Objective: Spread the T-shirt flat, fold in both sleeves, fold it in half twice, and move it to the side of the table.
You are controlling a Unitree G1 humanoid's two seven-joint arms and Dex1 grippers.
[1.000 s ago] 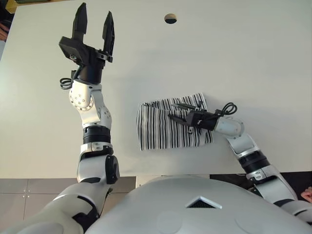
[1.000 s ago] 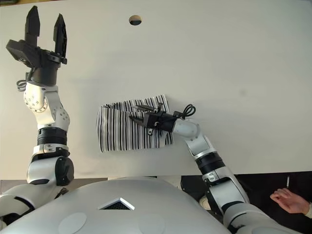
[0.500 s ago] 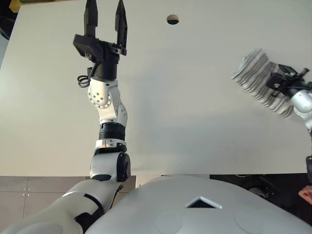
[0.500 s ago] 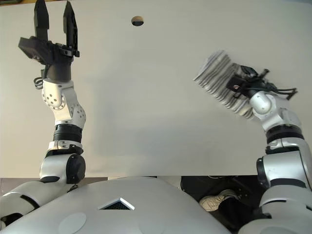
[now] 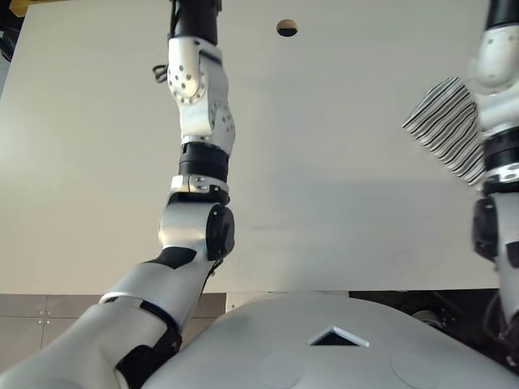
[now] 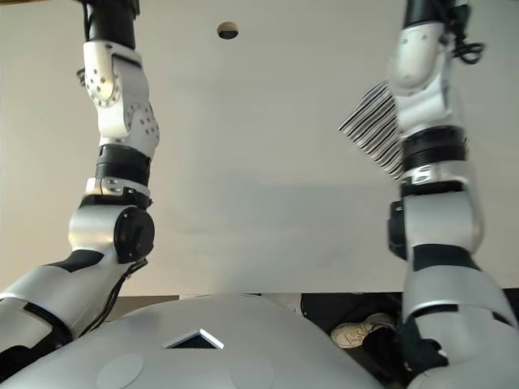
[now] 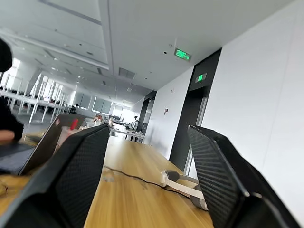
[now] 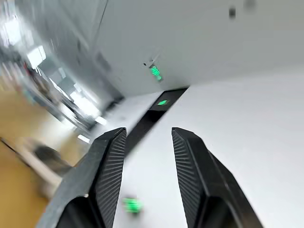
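Smooth matte white tabletop (image 5: 324, 178). The folded T-shirt (image 5: 444, 123) is thin, soft black-and-white striped knit. It lies as a flat, skewed wedge at the tabletop's right side, partly behind the right arm. Round cable hole (image 5: 285, 28) at far centre. Left tool (image 7: 148, 137) is wide and empty; right tool (image 8: 148, 137) is narrower and empty. Both point up into the room. Placement looks done, so pull the arms away clear of the cloth to avoid snagging the fold.

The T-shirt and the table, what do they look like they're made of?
T-shirt: soft, thin fabric, probably a cotton knit; black and white stripes, matte, with limp edges.
Table: hard, smooth white top, likely laminate or painted board; even matte sheen, with a round hole in it.
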